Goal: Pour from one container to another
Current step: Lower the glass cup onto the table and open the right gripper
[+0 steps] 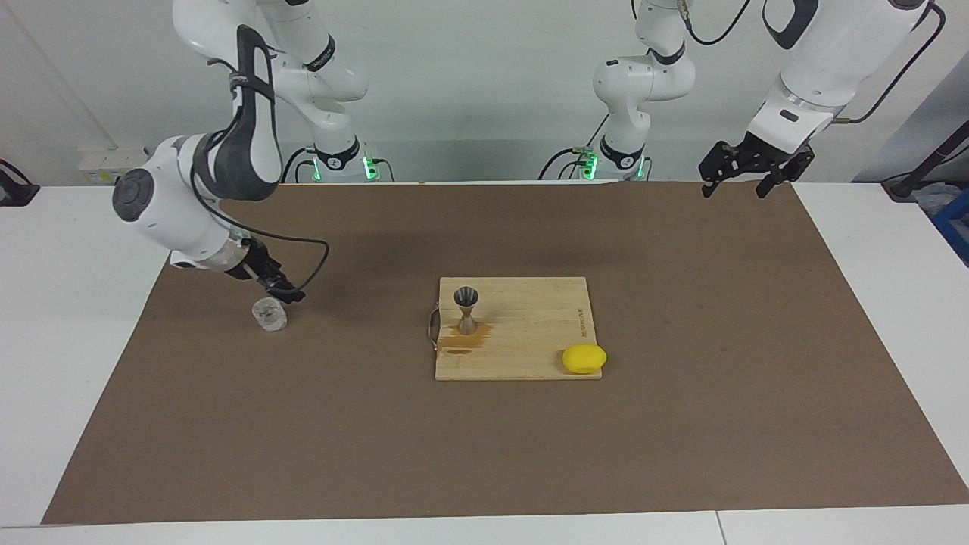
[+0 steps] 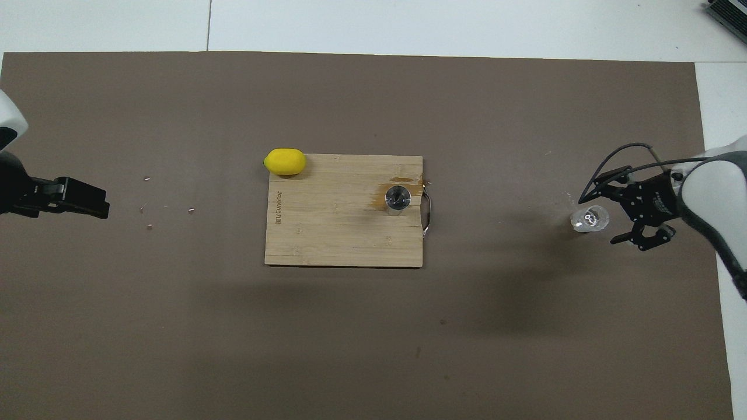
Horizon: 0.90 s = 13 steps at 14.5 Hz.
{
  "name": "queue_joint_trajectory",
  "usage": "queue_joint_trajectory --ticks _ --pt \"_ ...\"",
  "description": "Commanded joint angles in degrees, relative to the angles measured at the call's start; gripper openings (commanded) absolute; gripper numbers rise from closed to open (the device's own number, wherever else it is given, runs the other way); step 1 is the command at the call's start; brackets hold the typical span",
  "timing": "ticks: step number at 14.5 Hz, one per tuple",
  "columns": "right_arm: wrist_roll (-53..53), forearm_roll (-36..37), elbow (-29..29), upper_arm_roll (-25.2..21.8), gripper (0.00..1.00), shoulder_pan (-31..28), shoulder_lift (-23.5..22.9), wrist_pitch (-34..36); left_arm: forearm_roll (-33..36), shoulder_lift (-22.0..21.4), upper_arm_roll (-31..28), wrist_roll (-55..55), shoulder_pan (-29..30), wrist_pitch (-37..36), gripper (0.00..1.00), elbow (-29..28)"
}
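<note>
Currently, your main hazard is the glass cup, which stands upright on the brown mat toward the right arm's end of the tabletop, well apart from the cutting board. The right claw hangs just above and beside it, fingers spread wide, holding nothing and, as far as the facing view shows, not touching the glass. In my judgement, any sideways sweep of that claw at low height could clip the rim and tip the cup, since it is short, light-looking and unsupported.

Note the second risk at the board. The steel jigger stands upright near the board's handle edge, on a narrow foot, with a brownish wet patch on the wood around and beside its base. You should treat that as spilled liquid. A knock to the board could topple the jigger and spread the spill onto the mat.

The lemon rests at the board's corner, slightly overhanging the edge, farther from the robots than the jigger. It could roll off if the board is nudged.

The left claw waits, also spread and empty, raised over the mat's edge at the left arm's end. It poses no present hazard.
</note>
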State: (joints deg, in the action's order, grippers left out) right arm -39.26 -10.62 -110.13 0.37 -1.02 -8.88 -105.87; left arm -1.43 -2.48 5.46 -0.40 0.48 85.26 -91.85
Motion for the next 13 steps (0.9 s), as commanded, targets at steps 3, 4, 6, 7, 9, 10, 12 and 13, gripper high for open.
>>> queue_joint_trajectory --ticks 3,4,6,7,9,10,12,13 --pt "2.8 4.3 -1.6 -0.1 1.00 9.6 5.1 -0.1 0.3 -1.6 0.2 0.5 0.5 0.4 1.00 -1.7" --pt "2.8 4.4 -1.1 -0.1 1.00 10.6 5.9 -0.6 0.3 -1.6 0.2 0.5 0.5 0.4 1.00 -1.7" --pt "5.7 5.8 1.0 -0.1 1.00 10.5 7.1 -0.5 0.3 -1.6 0.2 0.5 0.5 0.4 1.00 -1.7" --pt "8.4 6.7 2.1 -0.2 1.00 9.9 7.9 0.1 0.3 -1.6 0.2 0.5 0.5 0.4 1.00 -1.7" --pt "11.3 8.4 3.8 -0.4 1.00 8.6 9.6 2.1 0.3 -1.6 0.2 0.5 0.5 0.4 1.00 -1.7" --pt "13.1 9.4 5.8 -0.4 1.00 7.7 10.1 4.4 0.3 -1.6 0.2 0.5 0.5 0.4 1.00 -1.7" --pt "16.4 9.9 12.4 -0.3 1.00 6.2 10.4 10.9 0.3 -1.6 0.2 0.5 0.5 0.4 1.00 -1.7" --pt "17.2 10.0 15.1 -0.4 1.00 5.5 9.9 13.1 0.3 -1.6 0.2 0.5 0.5 0.4 1.00 -1.7"
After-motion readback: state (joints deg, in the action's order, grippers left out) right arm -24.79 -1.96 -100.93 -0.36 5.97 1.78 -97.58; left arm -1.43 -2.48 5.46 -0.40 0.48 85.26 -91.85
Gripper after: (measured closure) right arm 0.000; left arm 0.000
